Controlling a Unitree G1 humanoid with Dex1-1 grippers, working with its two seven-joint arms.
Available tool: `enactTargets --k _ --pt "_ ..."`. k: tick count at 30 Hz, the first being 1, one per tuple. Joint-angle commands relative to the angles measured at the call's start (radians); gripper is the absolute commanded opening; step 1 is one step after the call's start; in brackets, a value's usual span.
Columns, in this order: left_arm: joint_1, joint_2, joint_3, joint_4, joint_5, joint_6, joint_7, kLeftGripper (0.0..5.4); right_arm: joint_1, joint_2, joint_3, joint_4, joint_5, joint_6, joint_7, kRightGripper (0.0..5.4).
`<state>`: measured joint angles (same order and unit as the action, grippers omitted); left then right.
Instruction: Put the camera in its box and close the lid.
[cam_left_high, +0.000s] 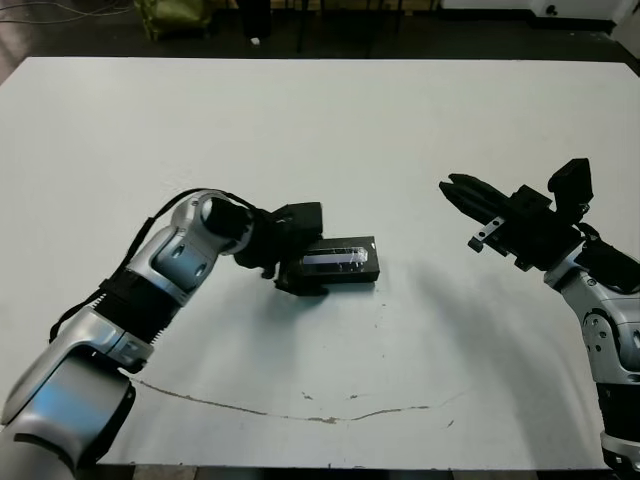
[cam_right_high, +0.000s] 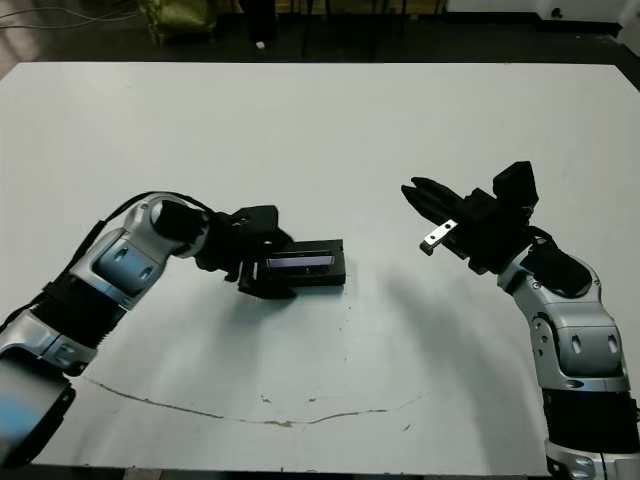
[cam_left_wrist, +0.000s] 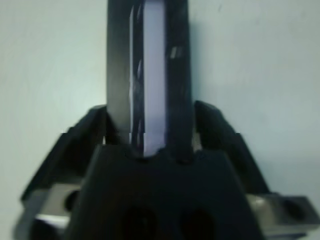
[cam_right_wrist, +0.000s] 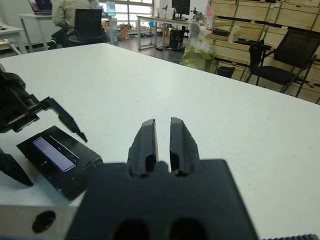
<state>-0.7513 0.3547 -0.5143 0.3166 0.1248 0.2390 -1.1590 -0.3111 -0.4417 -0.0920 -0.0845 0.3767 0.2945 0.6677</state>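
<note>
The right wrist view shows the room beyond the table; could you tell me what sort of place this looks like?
Probably a shared office or lab workspace: a person sits at a desk, stacked wooden crates line the far wall, and black office chairs stand behind the white table.

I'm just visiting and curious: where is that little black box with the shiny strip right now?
The box lies flat on the white table, left of centre in the head views, between the open fingers of the left gripper; the right gripper hangs apart.

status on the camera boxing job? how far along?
Nearly done, it seems: the lid already sits on the box; the camera isn't visible, presumably inside. In hand: the left gripper open, its fingers either side of the box's end. Right gripper is idle, clear. Left: confirm seating, withdraw.
</note>
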Motion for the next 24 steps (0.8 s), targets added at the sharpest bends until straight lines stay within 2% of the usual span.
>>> enactTargets --k 1,3,11,17,20,24 --pt "0.063 0.012 -0.036 0.039 0.032 0.011 0.005 5.05 0.017 -0.004 0.005 0.002 -0.005 0.006 0.0 0.0" --pt "0.064 0.013 -0.036 0.041 0.033 0.004 0.011 5.38 0.016 -0.002 0.004 0.005 -0.001 0.003 0.005 0.0" --pt "0.068 0.007 -0.015 0.063 0.004 -0.014 0.015 5.38 0.016 -0.005 0.007 -0.003 -0.008 -0.001 0.002 0.0" --pt "0.086 0.003 0.014 0.083 -0.024 -0.095 0.042 5.38 0.012 -0.008 0.008 -0.002 -0.005 0.01 0.003 0.0" --pt "0.097 -0.003 0.043 0.106 -0.064 -0.138 0.031 5.38 0.012 -0.007 0.008 -0.003 -0.001 0.017 0.002 0.0" --pt "0.093 -0.019 0.081 0.136 -0.135 -0.123 -0.014 5.38 0.012 -0.009 0.012 -0.003 -0.006 0.011 0.003 0.0"
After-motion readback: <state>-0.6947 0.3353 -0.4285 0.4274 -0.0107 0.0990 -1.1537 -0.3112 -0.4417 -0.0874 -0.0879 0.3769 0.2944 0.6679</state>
